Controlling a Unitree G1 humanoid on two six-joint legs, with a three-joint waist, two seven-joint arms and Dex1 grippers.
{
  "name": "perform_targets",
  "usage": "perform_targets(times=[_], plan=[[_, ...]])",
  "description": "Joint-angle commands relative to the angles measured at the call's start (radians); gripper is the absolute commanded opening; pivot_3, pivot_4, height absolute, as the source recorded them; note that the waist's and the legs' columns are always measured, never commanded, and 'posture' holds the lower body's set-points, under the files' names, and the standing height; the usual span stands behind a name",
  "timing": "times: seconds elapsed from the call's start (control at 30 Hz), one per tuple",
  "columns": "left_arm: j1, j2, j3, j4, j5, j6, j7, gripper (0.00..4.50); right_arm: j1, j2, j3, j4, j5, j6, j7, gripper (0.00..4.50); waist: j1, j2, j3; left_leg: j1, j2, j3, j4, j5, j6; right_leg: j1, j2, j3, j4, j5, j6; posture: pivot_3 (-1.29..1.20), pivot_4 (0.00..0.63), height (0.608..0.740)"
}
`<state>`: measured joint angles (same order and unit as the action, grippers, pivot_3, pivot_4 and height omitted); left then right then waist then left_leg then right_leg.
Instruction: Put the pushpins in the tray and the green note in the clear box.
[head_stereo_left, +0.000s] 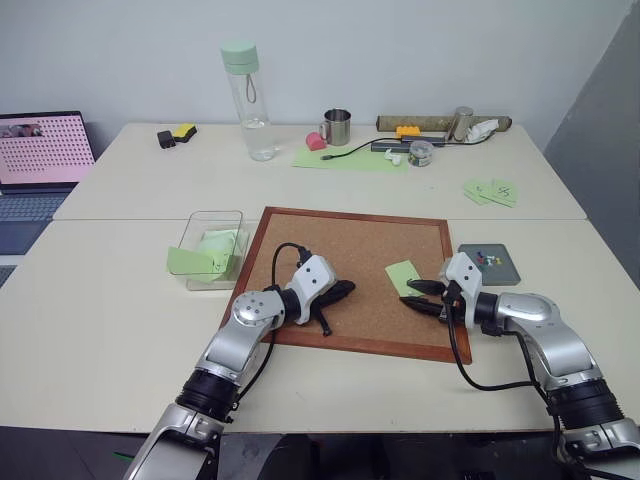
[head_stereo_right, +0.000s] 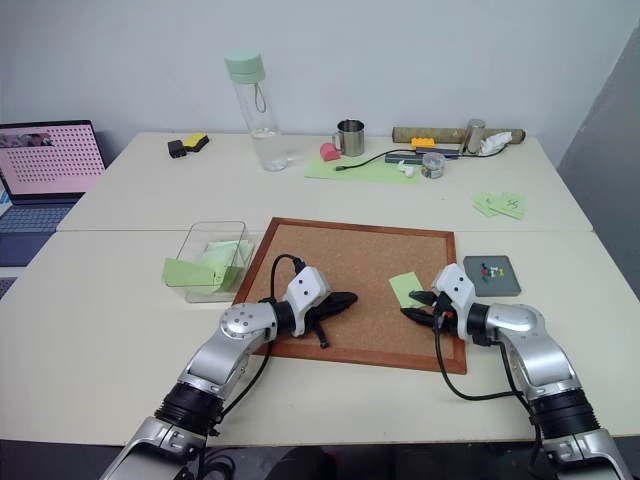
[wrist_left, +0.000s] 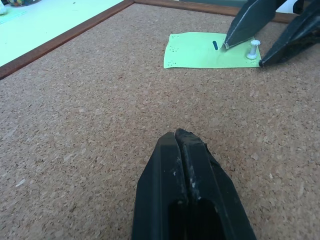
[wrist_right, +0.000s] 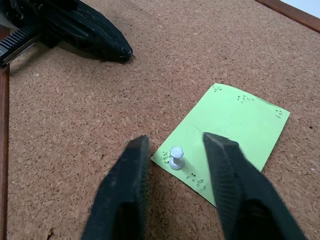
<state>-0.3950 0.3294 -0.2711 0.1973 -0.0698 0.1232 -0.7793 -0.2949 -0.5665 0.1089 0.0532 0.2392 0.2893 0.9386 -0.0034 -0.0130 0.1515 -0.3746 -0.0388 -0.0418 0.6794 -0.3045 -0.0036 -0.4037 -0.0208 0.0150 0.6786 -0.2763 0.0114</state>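
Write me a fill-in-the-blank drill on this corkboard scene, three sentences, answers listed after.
1. The pale green paper note on the wood-framed corkboard is held by a single ____ pushpin.
2. The right gripper has its two black fingers on either side of the ____.
3. The left gripper rests on the corkboard with its fingers ____.

Missing words: white; pushpin; shut

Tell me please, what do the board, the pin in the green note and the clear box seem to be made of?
The board: cork, by its speckled, grainy brown surface, matte; its frame looks like reddish wood.
The white pin: probably plastic, with a smooth moulded head.
The green note: thin matte paper, lying flat.
The clear box: likely transparent plastic; notes show through its walls.
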Motion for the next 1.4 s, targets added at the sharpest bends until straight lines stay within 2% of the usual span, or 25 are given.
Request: perform_targets(times=[0.03, 0.13, 0.43, 0.73, 0.9, 1.1, 1.23, 1.3, 1.4], plan=[[0.040, 0.019, -0.023, 0.039, 0.030, 0.028, -0.012, 0.00, 0.004, -0.003, -0.035, -0.019, 0.028, -0.014, 0.011, 0.64, 0.000, 0.000, 0.000, 0.000, 0.000, 0.000, 0.000, 0.000, 0.000, 0.000, 0.000, 0.000, 0.000, 0.000, 0.000, 0.00, 0.150, 0.740], [0.040, 0.018, -0.023, 0.041, 0.030, 0.028, -0.011, 0.00, 0.007, -0.005, -0.039, -0.024, 0.034, -0.012, 0.012, 0.04, 0.000, 0.000, 0.000, 0.000, 0.000, 0.000, 0.000, 0.000, 0.000, 0.000, 0.000, 0.000, 0.000, 0.000, 0.000, 0.00, 0.150, 0.740], [0.036, 0.013, -0.020, 0.048, 0.033, 0.028, 0.000, 0.00, 0.002, -0.021, -0.054, -0.115, 0.061, 0.010, 0.016, 0.04, 0.000, 0.000, 0.000, 0.000, 0.000, 0.000, 0.000, 0.000, 0.000, 0.000, 0.000, 0.000, 0.000, 0.000, 0.000, 0.00, 0.150, 0.740], [0.027, -0.007, -0.010, 0.025, 0.009, 0.075, 0.004, 0.00, -0.028, -0.084, -0.071, -0.209, 0.052, -0.005, 0.025, 0.04, 0.001, 0.000, 0.000, 0.000, 0.000, 0.000, 0.000, 0.000, 0.000, 0.000, 0.000, 0.000, 0.000, 0.000, 0.000, 0.00, 0.150, 0.740], [0.022, -0.023, 0.071, -0.106, -0.125, 0.222, -0.015, 0.00, -0.042, -0.111, -0.055, -0.210, -0.004, -0.089, 0.025, 0.04, 0.001, -0.001, 0.000, -0.001, 0.000, 0.000, 0.000, 0.000, 0.000, 0.000, 0.000, 0.000, 0.000, 0.000, 0.000, 0.00, 0.150, 0.740], [0.033, -0.042, 0.214, -0.290, -0.389, 0.514, -0.010, 0.98, -0.046, -0.112, -0.034, -0.211, -0.076, -0.208, 0.012, 0.00, 0.001, -0.003, 0.002, -0.003, 0.000, -0.002, 0.001, 0.000, 0.000, -0.002, 0.000, -0.002, 0.000, 0.000, 0.000, 0.00, 0.150, 0.740], [0.013, -0.119, 0.313, -0.370, -0.554, 0.648, 0.076, 1.68, -0.053, -0.102, -0.032, -0.215, -0.114, -0.292, -0.005, 0.00, 0.003, -0.004, 0.003, -0.004, 0.000, -0.003, 0.002, 0.000, 0.000, -0.002, 0.000, -0.002, 0.000, 0.000, 0.000, 0.00, 0.150, 0.740], [0.005, -0.152, 0.335, -0.401, -0.628, 0.713, 0.102, 2.00, -0.064, -0.100, -0.030, -0.216, -0.133, -0.334, -0.010, 0.00, 0.004, -0.005, 0.003, -0.004, 0.000, -0.003, 0.002, 0.000, -0.001, -0.002, 0.000, -0.002, 0.000, 0.000, 0.000, 0.00, 0.150, 0.740], [0.008, -0.175, 0.325, -0.403, -0.656, 0.752, 0.127, 2.54, -0.084, -0.099, -0.024, -0.216, -0.150, -0.377, -0.011, 0.00, 0.003, -0.006, 0.004, -0.004, 0.000, -0.003, 0.002, 0.001, -0.002, -0.002, 0.000, -0.003, 0.000, 0.000, 0.000, 0.00, 0.150, 0.740]])
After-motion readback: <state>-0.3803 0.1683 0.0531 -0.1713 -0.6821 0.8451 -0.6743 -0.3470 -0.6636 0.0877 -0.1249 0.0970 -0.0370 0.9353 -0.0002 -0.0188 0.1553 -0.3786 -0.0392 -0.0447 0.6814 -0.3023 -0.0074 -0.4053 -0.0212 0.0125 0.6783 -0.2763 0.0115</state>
